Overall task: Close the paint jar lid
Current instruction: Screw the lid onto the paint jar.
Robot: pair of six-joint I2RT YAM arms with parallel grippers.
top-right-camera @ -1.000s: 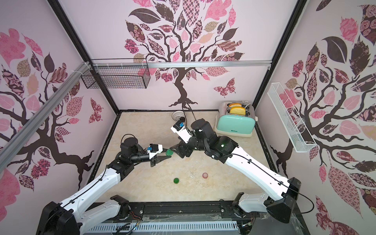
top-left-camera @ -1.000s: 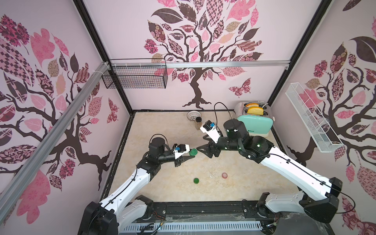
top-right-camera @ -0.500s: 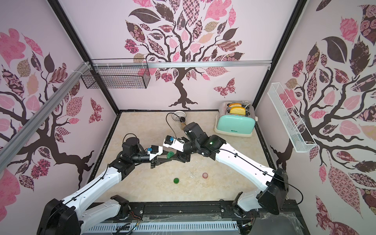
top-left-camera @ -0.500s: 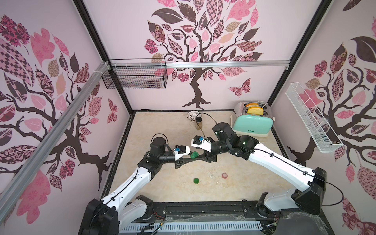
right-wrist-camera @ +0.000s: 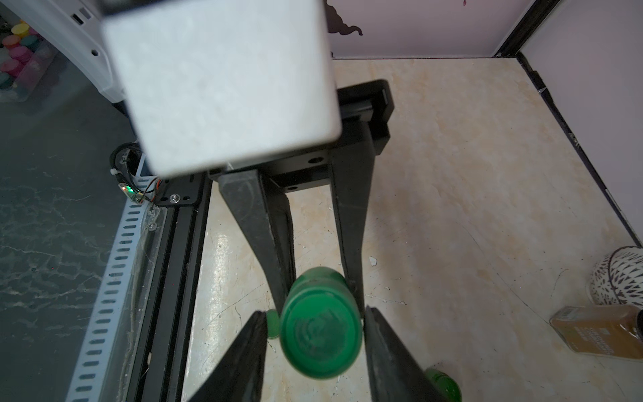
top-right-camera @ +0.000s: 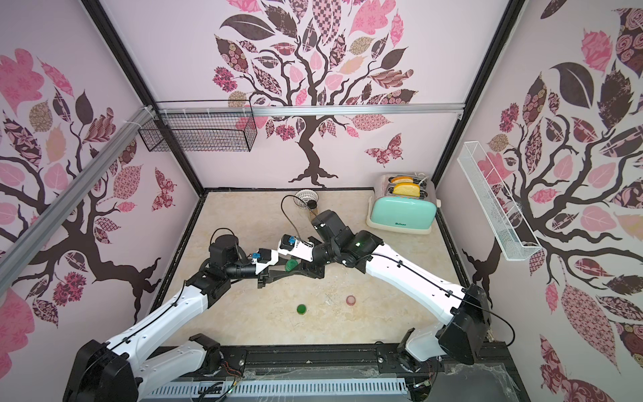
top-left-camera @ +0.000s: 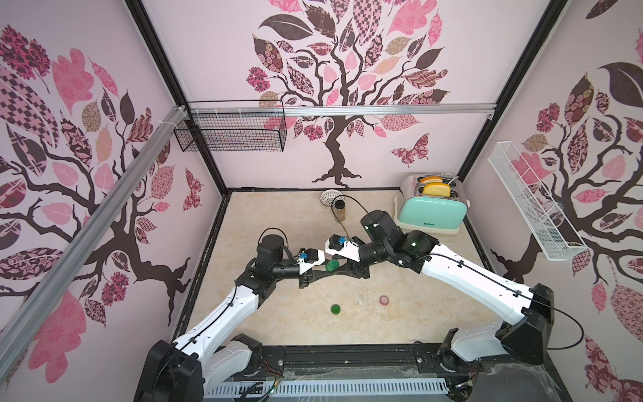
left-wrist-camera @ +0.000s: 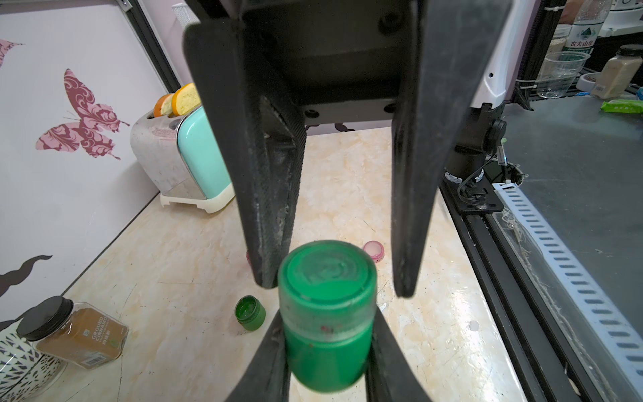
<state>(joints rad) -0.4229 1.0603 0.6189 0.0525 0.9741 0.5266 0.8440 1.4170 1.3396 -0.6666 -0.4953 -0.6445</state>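
A green paint jar (top-left-camera: 332,265) (top-right-camera: 291,265) hangs above the middle of the table, and my left gripper (left-wrist-camera: 327,315) is shut on its body (left-wrist-camera: 327,351). Its green lid (left-wrist-camera: 327,275) (right-wrist-camera: 320,339) sits on top, facing my right gripper. My right gripper (right-wrist-camera: 315,311) comes from the opposite side and its two fingers straddle the lid. Narrow gaps show between fingers and lid in the right wrist view, so it is open. In both top views the two grippers meet nose to nose at the jar.
A small green paint pot (top-left-camera: 335,309) (left-wrist-camera: 249,312) and a pink one (top-left-camera: 384,300) (left-wrist-camera: 374,250) lie on the table nearer the front. A mint toaster (top-left-camera: 431,212) stands at the back right. A cinnamon jar (top-left-camera: 340,209) and a white cup (top-left-camera: 330,197) stand at the back.
My right arm has moved left to the held jar, and its jaws have narrowed round the lid. The left gripper has kept still with the jar.
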